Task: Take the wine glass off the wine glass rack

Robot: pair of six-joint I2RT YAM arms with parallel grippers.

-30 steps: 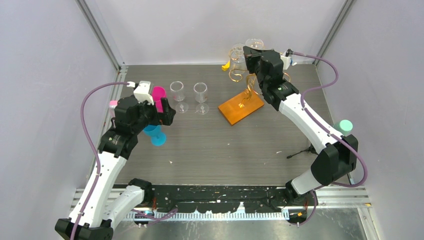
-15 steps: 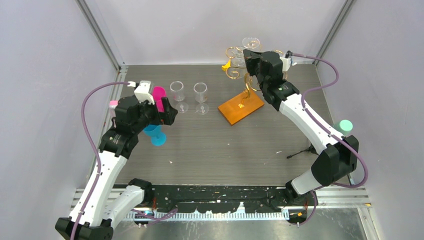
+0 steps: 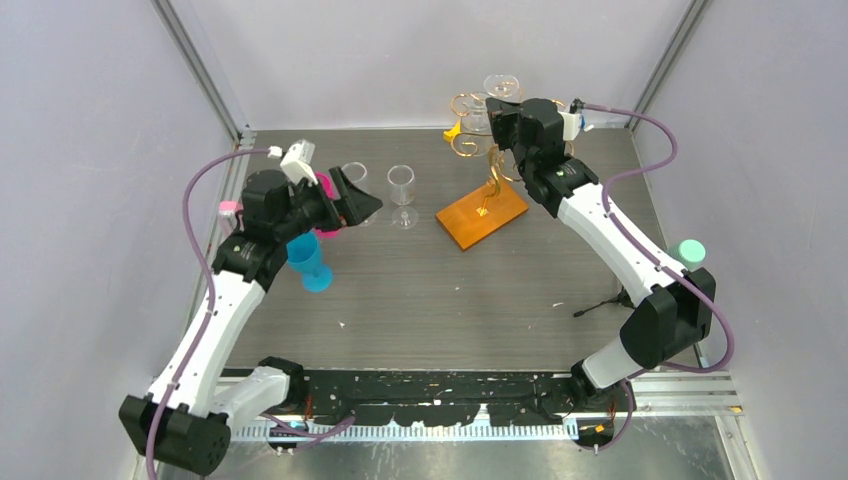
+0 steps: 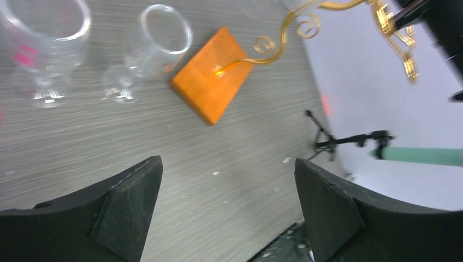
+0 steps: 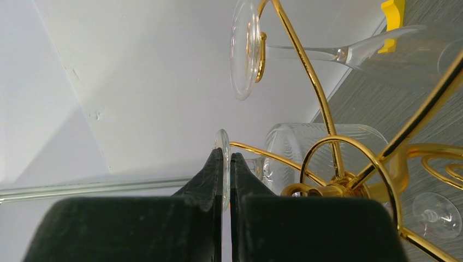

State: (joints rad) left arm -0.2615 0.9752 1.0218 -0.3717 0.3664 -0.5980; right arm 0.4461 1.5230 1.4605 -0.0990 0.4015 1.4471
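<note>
The wine glass [image 5: 221,137] shows best in the right wrist view. Its foot is pinched edge-on between the clamped fingers of the right gripper [image 5: 223,154], and it hangs among the gold arms of the wine glass rack [image 5: 327,189], seemingly not yet free. From the top, that arm has barely moved, while the left gripper [image 3: 358,200] has lifted and turned toward the rack, perhaps to steady it. The left wrist view shows its jaws wide apart and empty above the grey wood-grain table [image 4: 235,180], with pale walls beyond.
</note>
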